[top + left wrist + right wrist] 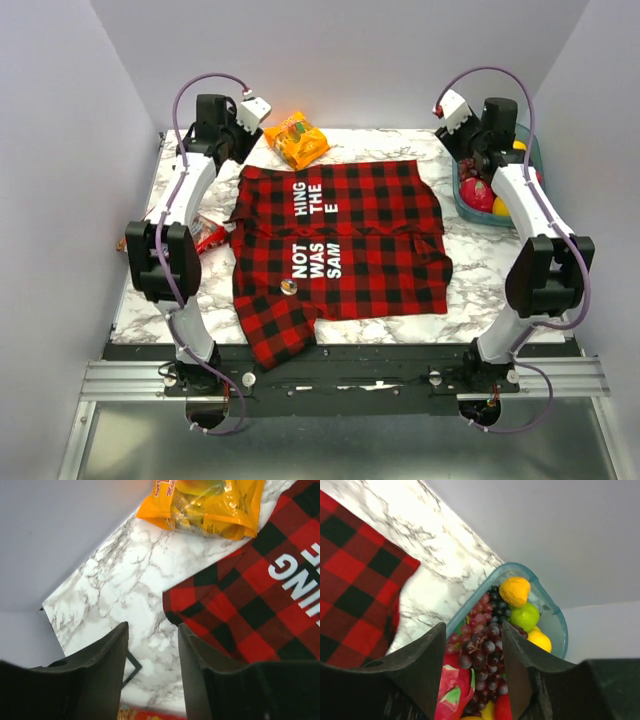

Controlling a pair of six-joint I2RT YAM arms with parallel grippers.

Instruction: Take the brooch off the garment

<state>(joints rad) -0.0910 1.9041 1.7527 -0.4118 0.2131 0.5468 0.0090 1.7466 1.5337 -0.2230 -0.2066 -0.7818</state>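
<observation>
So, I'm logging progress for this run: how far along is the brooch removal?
Nothing looks done: the brooch sits on the garment beside its white lettering. Nothing is in hand: the left hand hangs open over bare table near the snack bag, the right hand open above the fruit tub. Reaching, gripping and removing the brooch all remain.

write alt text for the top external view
A red-and-black plaid garment with white lettering lies spread on a marble table, a small round brooch on it beside the lettering. An orange snack bag and a fruit bowl sit farther back.
</observation>
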